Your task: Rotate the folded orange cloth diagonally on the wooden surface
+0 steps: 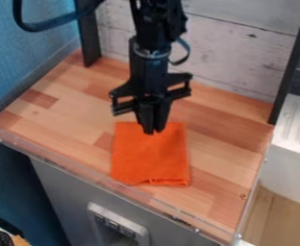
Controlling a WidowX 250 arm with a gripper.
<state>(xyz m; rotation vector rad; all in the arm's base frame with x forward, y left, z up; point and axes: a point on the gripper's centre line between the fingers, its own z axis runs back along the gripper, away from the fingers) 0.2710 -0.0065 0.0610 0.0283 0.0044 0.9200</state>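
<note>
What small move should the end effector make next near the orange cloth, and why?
I'd probably open the end effector slightly: its fingers look closed together near the far edge of the orange cloth, which lies flat on the wooden surface without a visible pinch. Contact is unclear.

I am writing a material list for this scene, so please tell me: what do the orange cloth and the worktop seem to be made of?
Orange cloth: woven textile, probably cotton or microfibre, matte; it lies folded, with a slightly uneven lower edge.
Worktop: wood or wood-look laminate, smooth satin; blocks of differing brown tones show.
</note>
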